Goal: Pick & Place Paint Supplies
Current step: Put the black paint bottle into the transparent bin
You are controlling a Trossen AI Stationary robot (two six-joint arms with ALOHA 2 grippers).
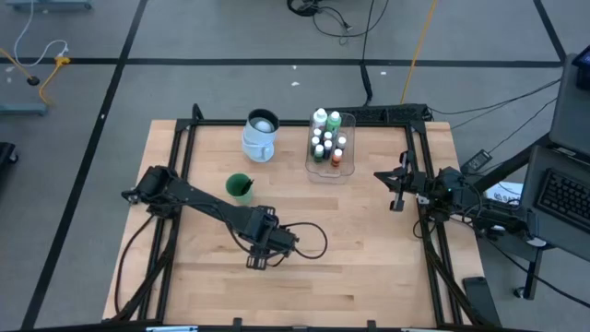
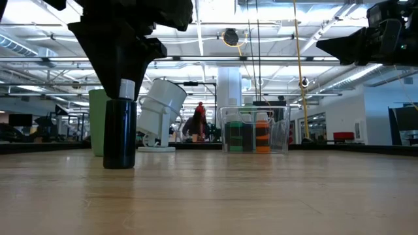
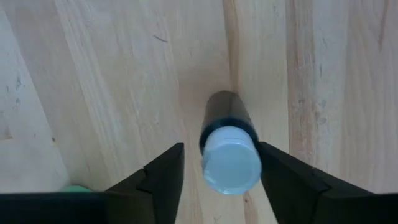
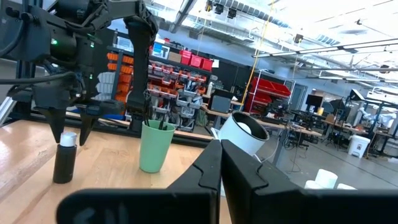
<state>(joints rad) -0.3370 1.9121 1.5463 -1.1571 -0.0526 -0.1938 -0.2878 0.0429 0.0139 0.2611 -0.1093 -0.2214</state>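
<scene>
No readable text or labels anywhere; the bottles (image 1: 327, 138) in the tray seem unmarked from here.

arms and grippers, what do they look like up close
Both arms are dark, near black, built of slim jointed segments, and a black cable loops above the table beside the left gripper. Its fingers are matte black, flat-sided wedges. The right gripper has the same black angular fingers. No markings show.
</scene>
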